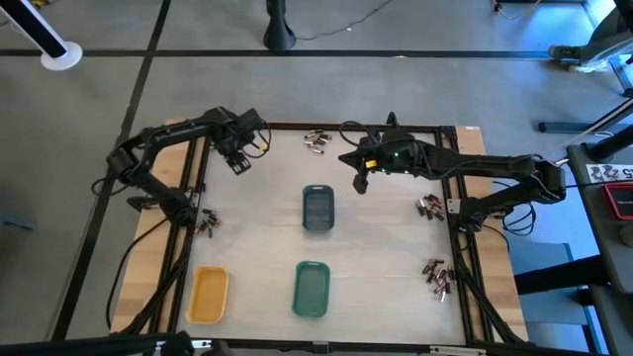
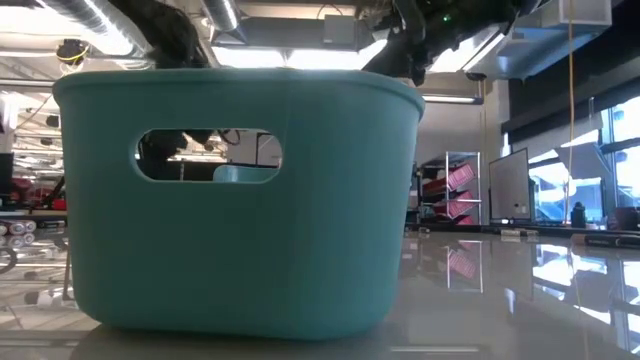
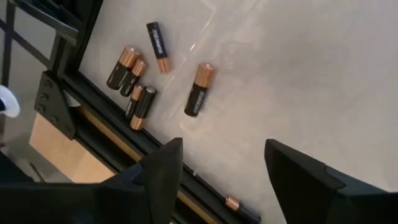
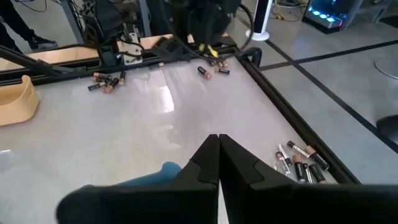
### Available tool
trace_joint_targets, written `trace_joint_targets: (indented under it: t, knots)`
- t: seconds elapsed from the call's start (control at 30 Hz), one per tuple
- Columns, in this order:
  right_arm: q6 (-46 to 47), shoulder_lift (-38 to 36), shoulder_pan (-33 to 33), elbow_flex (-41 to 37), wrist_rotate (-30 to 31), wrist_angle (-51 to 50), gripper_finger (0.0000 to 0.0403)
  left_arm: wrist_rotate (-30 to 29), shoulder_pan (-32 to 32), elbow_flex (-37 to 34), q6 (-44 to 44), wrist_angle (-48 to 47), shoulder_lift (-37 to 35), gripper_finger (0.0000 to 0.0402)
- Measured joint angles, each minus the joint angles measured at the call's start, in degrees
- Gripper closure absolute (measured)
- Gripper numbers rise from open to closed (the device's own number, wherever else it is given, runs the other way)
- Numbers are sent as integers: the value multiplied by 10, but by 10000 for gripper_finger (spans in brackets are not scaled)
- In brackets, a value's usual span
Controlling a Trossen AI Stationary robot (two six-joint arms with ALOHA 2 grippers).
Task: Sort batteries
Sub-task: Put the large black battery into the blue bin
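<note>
Batteries lie on the table in loose groups: at the far middle [image 1: 315, 141], by the left rail [image 1: 206, 220] and two by the right rail [image 1: 429, 206] [image 1: 437, 277]. My left gripper [image 1: 237, 161] hangs over the far left part of the table, open and pointing steeply down. In its wrist view, several copper-ended batteries [image 3: 140, 78] lie flat beside the black rail, beyond the open left gripper [image 3: 221, 180], with nothing between its fingers. My right gripper [image 1: 361, 183] hovers shut and empty [image 4: 217, 143] right of the table's middle.
A grey-blue tray [image 1: 317, 208] stands mid-table, with a green tray [image 1: 311, 289] and a yellow tray [image 1: 209, 294] near the front edge. The green tray [image 2: 235, 200] fills the low view. A black rail [image 3: 93, 124] frames the table, and bare tabletop lies between the trays and battery groups.
</note>
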Motion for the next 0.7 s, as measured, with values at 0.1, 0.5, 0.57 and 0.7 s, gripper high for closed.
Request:
trace_joint_targets:
  t: [0.1,0.5,0.57,0.7]
  knots:
    - [0,0,0,0,0,0,397,0,16,0,15,10,19,175]
    - [0,0,0,0,0,0,397,19,47,0,60,41,106,174]
    - [0,0,0,0,0,0,397,21,54,0,66,46,112,174]
    - [14,0,0,0,0,0,397,25,75,0,78,61,117,174]
